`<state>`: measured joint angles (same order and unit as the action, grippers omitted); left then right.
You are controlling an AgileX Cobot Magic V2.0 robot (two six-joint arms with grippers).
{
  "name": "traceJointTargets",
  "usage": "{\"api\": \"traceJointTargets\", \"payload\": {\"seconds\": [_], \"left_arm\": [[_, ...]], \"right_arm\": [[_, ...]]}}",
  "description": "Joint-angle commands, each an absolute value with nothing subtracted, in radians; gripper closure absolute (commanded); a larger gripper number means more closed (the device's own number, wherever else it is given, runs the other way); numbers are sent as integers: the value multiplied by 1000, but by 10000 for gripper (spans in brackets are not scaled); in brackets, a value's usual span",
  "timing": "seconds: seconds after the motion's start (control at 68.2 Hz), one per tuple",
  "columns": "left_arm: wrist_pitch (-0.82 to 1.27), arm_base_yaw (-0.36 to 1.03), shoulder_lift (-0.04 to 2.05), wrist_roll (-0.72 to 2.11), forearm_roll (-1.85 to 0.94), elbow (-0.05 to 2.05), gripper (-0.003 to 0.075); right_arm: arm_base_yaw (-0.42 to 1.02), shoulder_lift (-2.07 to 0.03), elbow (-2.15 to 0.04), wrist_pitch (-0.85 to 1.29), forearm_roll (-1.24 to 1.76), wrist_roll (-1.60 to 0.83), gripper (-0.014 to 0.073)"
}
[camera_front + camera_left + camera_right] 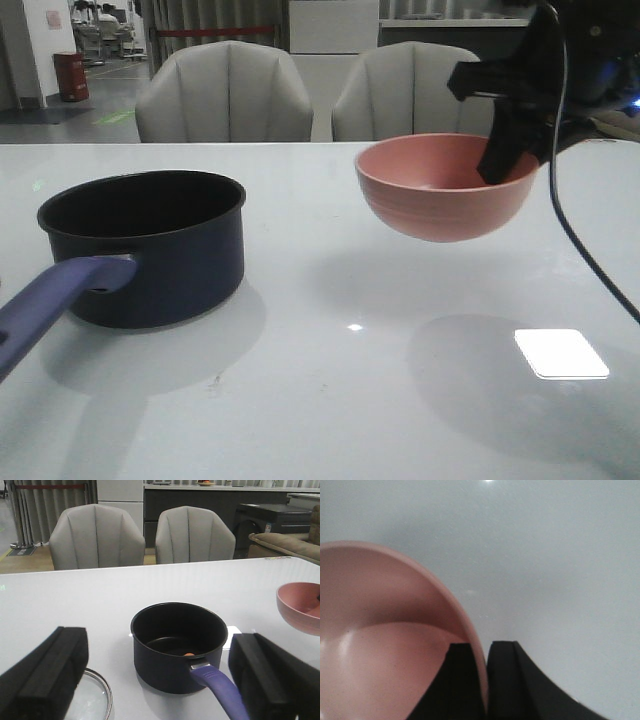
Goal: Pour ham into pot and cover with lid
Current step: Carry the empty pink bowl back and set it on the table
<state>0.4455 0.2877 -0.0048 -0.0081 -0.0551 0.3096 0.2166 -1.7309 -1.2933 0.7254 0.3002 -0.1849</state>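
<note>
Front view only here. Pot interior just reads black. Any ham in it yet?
Observer: Yes. The left wrist view shows one small orange ham piece on the floor of the pot.
Operator: Bowl empty?
Observer: No ham in the part of the pink bowl that the right wrist view shows; the right hand pinches its rim.
Operator: Lid? Not in my view.
Observer: The lid lies flat on the table beside the pot, under the open left hand.
</note>
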Motion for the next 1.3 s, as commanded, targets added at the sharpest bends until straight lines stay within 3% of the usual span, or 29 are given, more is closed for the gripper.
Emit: {"api": "traceJointTargets", "payload": {"seconds": [0.0, 0.425, 0.513, 0.645, 0.747, 0.953, 1.29], "left_arm": [[373, 296, -8, -8, -59, 334, 97], [373, 296, -8, -8, -59, 334, 97], [373, 296, -8, -8, -59, 334, 97], [373, 296, -8, -8, -59, 334, 97], [373, 296, -8, -8, -59, 334, 97], [373, 296, -8, -8, -59, 334, 97], [373, 296, -8, -8, -59, 334, 97]], "right_arm": [[182, -1712, -1319, 713, 308, -190, 464], [176, -1831, -1320, 696, 300, -190, 444], [176, -1832, -1321, 694, 290, -190, 368], [176, -1829, -1334, 704, 274, -190, 174], [176, -1809, -1339, 713, 247, -190, 95], [178, -1660, -1309, 677, 214, -207, 81], [235, -1209, -1006, 337, 214, -222, 81]]}}
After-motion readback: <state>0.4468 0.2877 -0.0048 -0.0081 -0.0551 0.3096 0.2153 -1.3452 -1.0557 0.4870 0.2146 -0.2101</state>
